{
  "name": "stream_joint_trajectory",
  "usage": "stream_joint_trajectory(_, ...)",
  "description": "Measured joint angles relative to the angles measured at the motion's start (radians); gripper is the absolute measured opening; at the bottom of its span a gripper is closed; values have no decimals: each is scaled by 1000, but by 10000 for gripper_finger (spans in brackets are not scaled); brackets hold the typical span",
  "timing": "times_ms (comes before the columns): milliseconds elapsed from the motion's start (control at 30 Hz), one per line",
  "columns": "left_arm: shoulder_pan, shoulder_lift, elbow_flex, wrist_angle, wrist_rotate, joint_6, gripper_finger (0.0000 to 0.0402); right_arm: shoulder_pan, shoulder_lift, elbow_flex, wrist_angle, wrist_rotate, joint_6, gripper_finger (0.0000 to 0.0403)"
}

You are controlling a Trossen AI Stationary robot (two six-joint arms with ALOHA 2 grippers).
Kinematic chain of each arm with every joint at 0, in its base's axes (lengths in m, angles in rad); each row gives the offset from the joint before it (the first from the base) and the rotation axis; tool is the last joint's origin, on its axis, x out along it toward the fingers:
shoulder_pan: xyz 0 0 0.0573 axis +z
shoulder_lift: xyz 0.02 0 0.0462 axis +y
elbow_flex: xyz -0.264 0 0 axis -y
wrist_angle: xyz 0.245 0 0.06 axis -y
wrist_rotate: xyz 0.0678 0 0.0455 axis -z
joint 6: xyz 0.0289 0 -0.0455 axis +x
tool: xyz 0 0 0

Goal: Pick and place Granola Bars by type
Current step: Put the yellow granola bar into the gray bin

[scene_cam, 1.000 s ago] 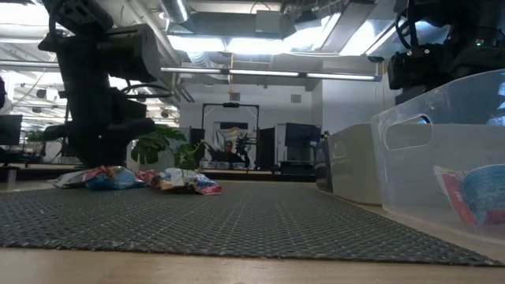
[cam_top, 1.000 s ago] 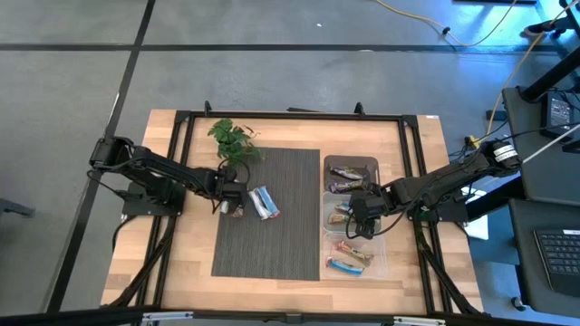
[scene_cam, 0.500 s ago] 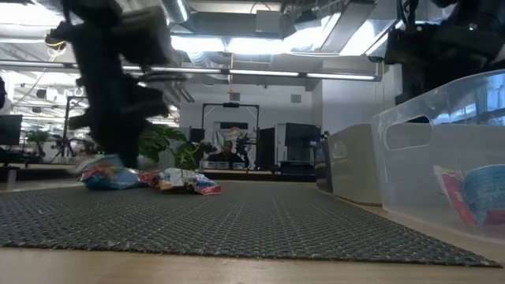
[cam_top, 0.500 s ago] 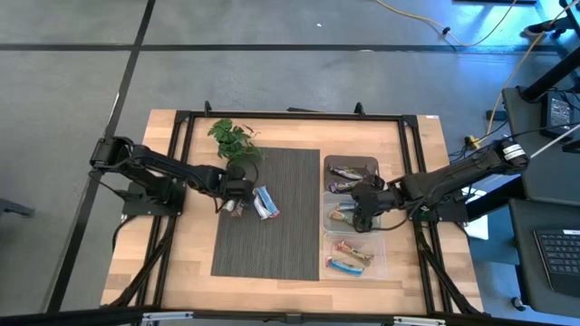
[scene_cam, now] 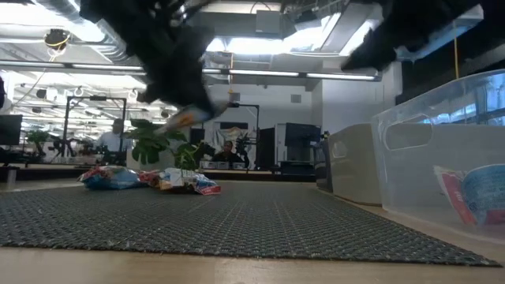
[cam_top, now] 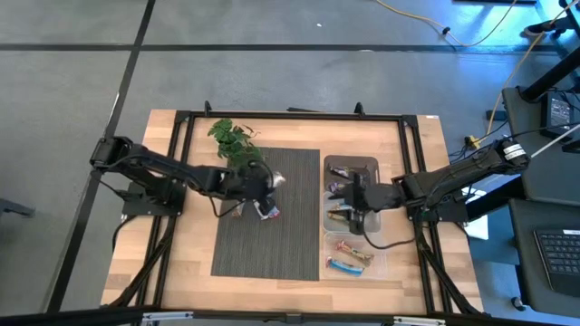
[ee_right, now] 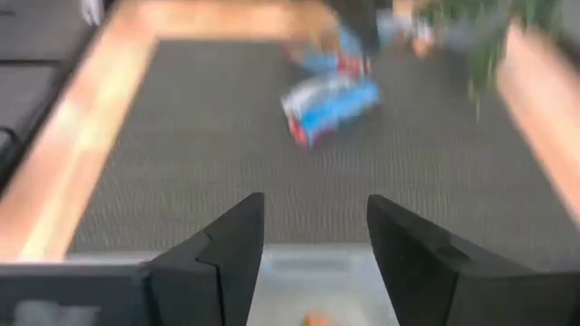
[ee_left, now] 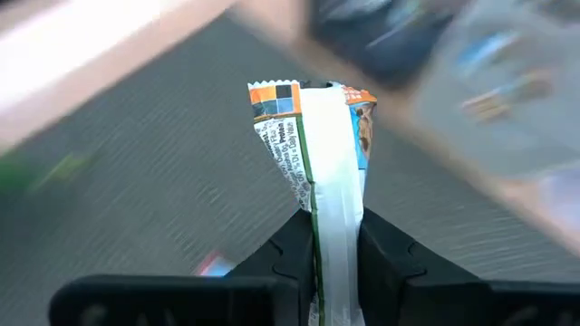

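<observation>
My left gripper [cam_top: 268, 186] hangs above the dark mat [cam_top: 290, 244], shut on one granola bar [ee_left: 313, 136] with an orange-topped wrapper and a white back seam. More bars [cam_top: 264, 211] lie on the mat below it, in the low view as a small heap [scene_cam: 150, 178]; a blue one [ee_right: 331, 98] lies apart. My right gripper [ee_right: 313, 244] hovers open and empty over the clear bins [cam_top: 373, 165], which hold sorted bars [cam_top: 349, 255]. My left gripper pinches the bar's lower part [ee_left: 328, 237] between its two fingers [ee_left: 294, 249], which lie on the wrapper's two side edges. The bar stands out beyond the fingertips, its crimped orange end [ee_left: 276, 95] farthest from them, lifted clear of the mat.
A green plant sprig [cam_top: 234, 140] lies at the mat's far left corner, close behind my left gripper. The clear bin wall [scene_cam: 442, 158] rises along the mat's right side. Black frame rails [cam_top: 290, 116] border the wooden table. The mat's near half is bare.
My left gripper has risen from the heap on the mat and moved toward the table's right, rolling as it went, with one bar lifted clear. My right gripper has risen out of the bins, tipped up toward level and shifted toward the mat.
</observation>
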Motion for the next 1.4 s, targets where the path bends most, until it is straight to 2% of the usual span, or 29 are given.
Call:
stream_joint_trajectory(267, -72, 0, 1, 424, 22, 346, 56, 0, 29, 0, 156, 0, -98, 199)
stream_joint_trajectory(467, -100, -1, 1, 577, 60, 485, 57, 0, 136, 0, 365, -1, -190, 199)
stream_joint_trajectory(700, -104, -1, 1, 595, 102, 527, 53, 0, 247, 0, 622, -2, -231, 199)
stream_joint_trajectory(1067, -104, -1, 1, 596, 102, 561, 54, 0, 314, 0, 658, -2, -262, 205)
stream_joint_trajectory(1400, -103, -1, 1, 596, 102, 561, 58, -90, 325, 0, 696, -2, -258, 306)
